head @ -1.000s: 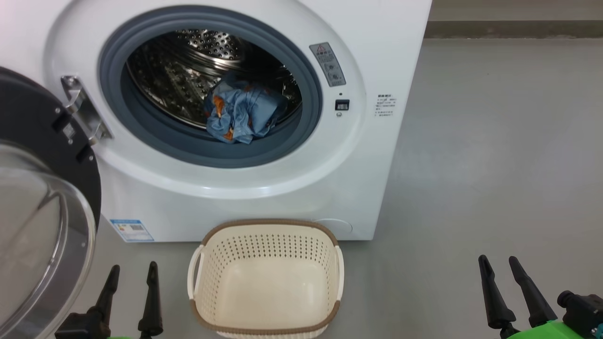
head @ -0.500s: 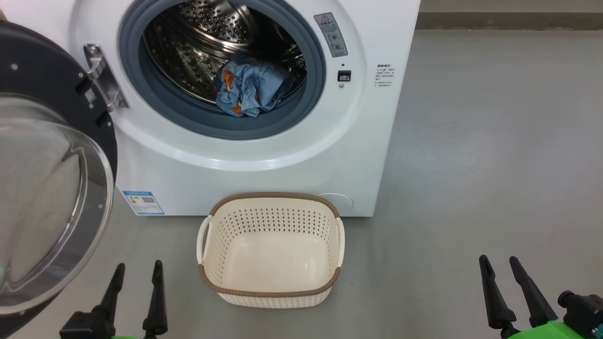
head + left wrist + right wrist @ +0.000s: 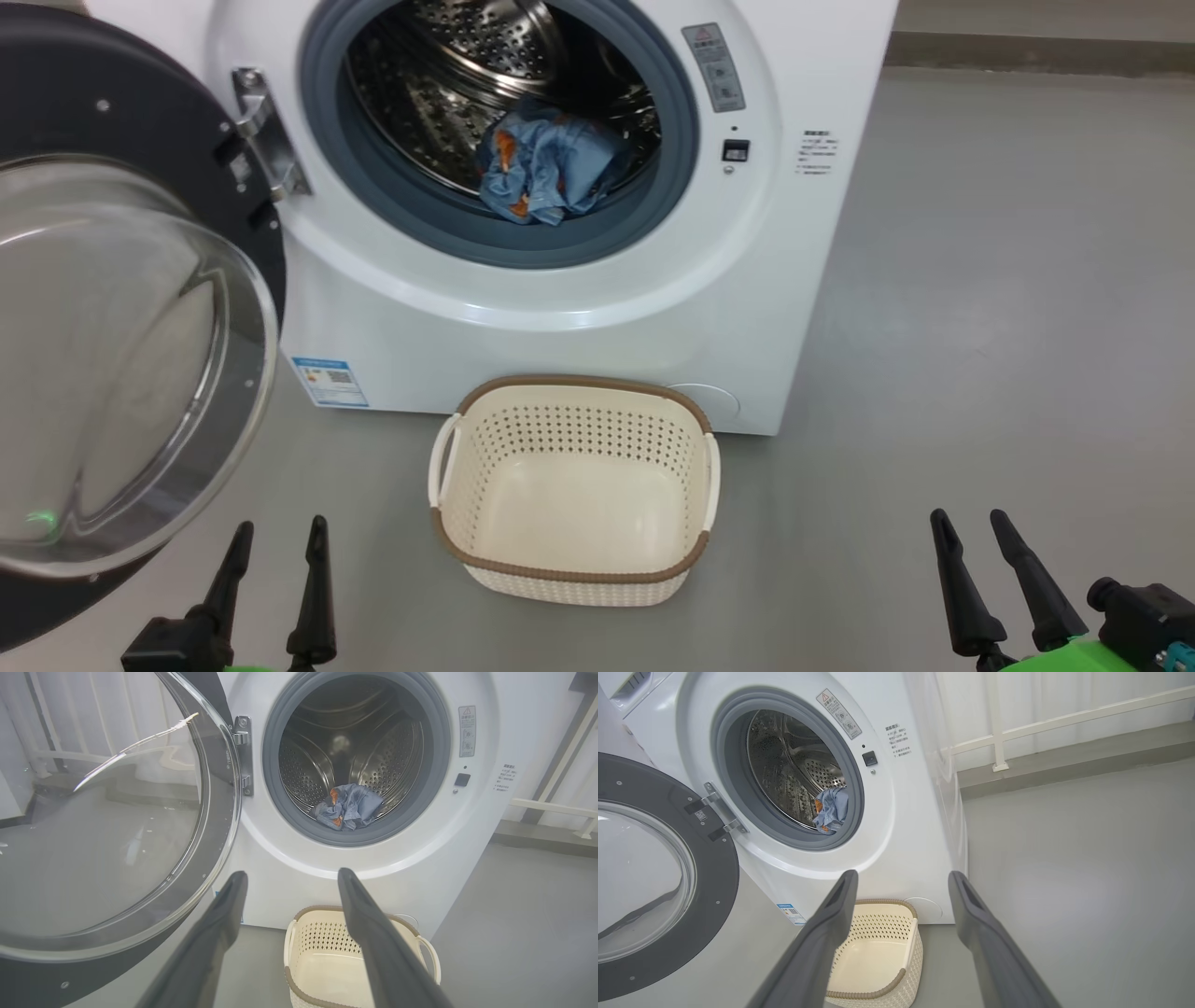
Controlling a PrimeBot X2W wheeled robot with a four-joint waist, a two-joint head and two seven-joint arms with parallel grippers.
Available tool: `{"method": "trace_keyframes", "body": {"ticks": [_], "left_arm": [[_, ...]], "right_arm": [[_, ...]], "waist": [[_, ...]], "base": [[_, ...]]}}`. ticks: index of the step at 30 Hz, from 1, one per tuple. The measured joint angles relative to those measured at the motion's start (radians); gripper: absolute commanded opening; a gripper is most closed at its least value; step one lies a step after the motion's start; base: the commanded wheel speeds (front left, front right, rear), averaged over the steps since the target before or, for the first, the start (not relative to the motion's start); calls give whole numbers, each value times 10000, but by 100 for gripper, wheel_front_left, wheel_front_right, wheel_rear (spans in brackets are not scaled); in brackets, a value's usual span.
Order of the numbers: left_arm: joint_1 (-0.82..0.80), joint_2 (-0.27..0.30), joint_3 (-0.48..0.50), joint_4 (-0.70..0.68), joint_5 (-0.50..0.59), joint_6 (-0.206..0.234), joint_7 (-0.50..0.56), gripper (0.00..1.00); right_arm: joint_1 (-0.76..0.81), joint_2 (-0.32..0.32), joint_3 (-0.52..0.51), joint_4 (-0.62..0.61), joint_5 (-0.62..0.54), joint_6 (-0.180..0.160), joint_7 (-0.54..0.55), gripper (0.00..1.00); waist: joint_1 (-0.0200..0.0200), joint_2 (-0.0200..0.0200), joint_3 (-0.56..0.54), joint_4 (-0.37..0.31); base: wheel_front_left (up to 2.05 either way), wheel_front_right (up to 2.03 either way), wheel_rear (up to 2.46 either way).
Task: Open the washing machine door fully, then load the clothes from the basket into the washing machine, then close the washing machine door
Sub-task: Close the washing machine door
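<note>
The white washing machine [image 3: 579, 317] stands ahead with its door [image 3: 121, 373] swung wide to the left, black rim and clear glass bowl facing me. The clothes [image 3: 546, 173], a light blue bundle with orange print, lie at the front of the steel drum, just behind the grey gasket; they also appear in the drum as clothes [image 3: 348, 807] and clothes [image 3: 830, 808]. The cream basket [image 3: 574, 569] sits on the floor before the machine with nothing in it. My left gripper [image 3: 280, 532] is open at lower left, below the door. My right gripper [image 3: 971, 525] is open at lower right, holding nothing.
Grey floor [image 3: 1008, 327] stretches to the right of the machine. A white railing [image 3: 1064, 718] and a low kerb run along the wall behind. A blue label [image 3: 329, 381] marks the machine's lower left front.
The head camera has shifted, so the machine, the door and the basket sit further right and higher in the picture. Both grippers stay open in the same low corners.
</note>
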Motion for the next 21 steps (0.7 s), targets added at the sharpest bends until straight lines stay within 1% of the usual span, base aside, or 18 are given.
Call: {"method": "trace_keyframes", "body": {"ticks": [8, 21], "left_arm": [[238, -12, 205, 31, 0, 0, 2, 100], [468, -23, 512, 127, 0, 0, 2, 100]], "right_arm": [[-20, -73, 454, 29, 71, 0, 0, 100], [-262, -63, 1292, 199, 203, 0, 0, 100]], "waist": [[0, 0, -135, 813], [1, 0, -401, 2546]], "base": [[0, 0, 0], [0, 0, 0]]}}
